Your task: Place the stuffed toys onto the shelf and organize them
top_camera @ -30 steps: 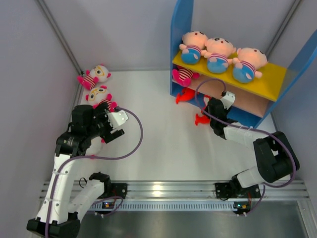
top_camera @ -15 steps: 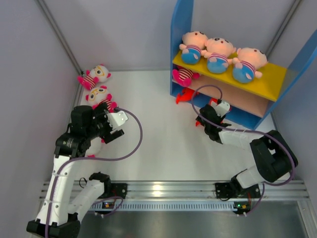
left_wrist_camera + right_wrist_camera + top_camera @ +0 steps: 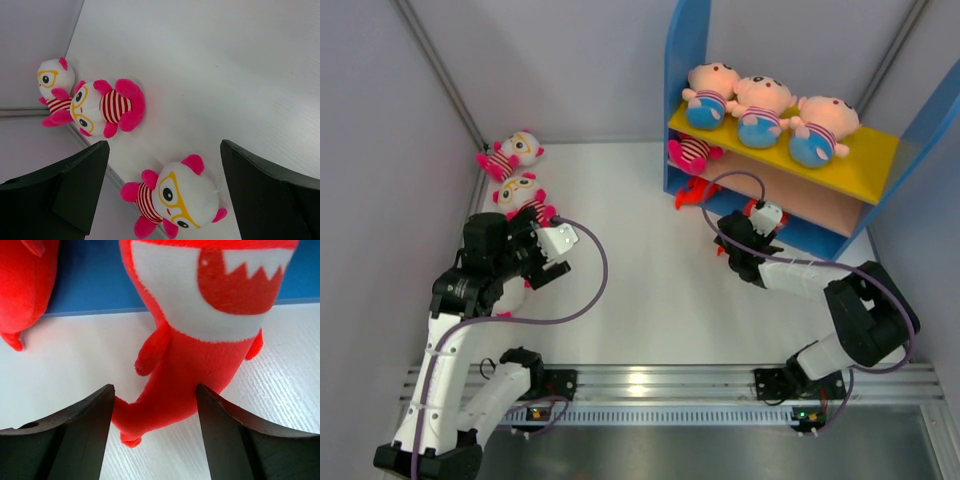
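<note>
The shelf [image 3: 685, 60] stands at the back right. Three peach dolls [image 3: 760, 105] sit on its yellow top board, and a striped doll [image 3: 692, 152] lies on the middle board. My right gripper [image 3: 758, 226] is low at the blue base, open. In the right wrist view its fingers [image 3: 80, 430] flank the tail of a red fish [image 3: 200, 325] whose head rests on the base. A second red fish [image 3: 22, 285] lies to the left. My left gripper [image 3: 165, 145] is open above a white-faced doll [image 3: 175, 200]. Two more such dolls [image 3: 102, 107] lie beyond, by the wall [image 3: 517, 193].
Grey walls close in the left side and the back. The two loose dolls lie in the back left corner against the wall rail [image 3: 480, 185]. A purple cable [image 3: 595, 280] loops off the left wrist. The metal rail [image 3: 650, 385] runs along the near edge.
My right gripper has drawn back from under the shelf's middle board toward the near left. The left arm has hardly moved.
</note>
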You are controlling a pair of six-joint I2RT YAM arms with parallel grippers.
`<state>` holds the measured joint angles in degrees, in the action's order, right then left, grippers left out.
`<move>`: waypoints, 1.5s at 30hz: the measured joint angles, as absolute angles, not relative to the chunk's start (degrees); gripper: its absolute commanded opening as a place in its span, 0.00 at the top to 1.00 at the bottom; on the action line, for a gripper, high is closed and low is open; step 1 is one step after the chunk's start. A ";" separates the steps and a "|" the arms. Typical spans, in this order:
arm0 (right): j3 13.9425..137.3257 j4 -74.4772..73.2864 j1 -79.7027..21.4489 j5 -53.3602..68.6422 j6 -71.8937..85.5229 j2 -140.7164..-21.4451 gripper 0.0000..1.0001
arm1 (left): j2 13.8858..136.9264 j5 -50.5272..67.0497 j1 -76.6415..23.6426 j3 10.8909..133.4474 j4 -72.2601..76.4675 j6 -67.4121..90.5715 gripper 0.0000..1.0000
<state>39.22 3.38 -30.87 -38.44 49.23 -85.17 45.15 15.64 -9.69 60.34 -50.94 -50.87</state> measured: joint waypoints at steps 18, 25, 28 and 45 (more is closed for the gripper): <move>35.66 1.45 -31.11 -38.24 49.93 -79.57 0.30 | 45.10 16.23 -9.69 60.34 -50.94 -50.89 0.01; 35.73 4.03 -30.02 -36.42 53.01 -87.29 0.63 | 44.07 16.03 -9.69 60.34 -50.94 -51.00 0.01; 36.56 5.21 -28.64 -36.12 52.53 -89.19 0.82 | 43.62 15.97 -9.69 60.34 -50.96 -51.09 0.01; 43.29 7.55 -22.94 -35.48 55.24 -92.77 1.00 | 44.36 15.70 -9.69 60.36 -50.94 -51.09 0.01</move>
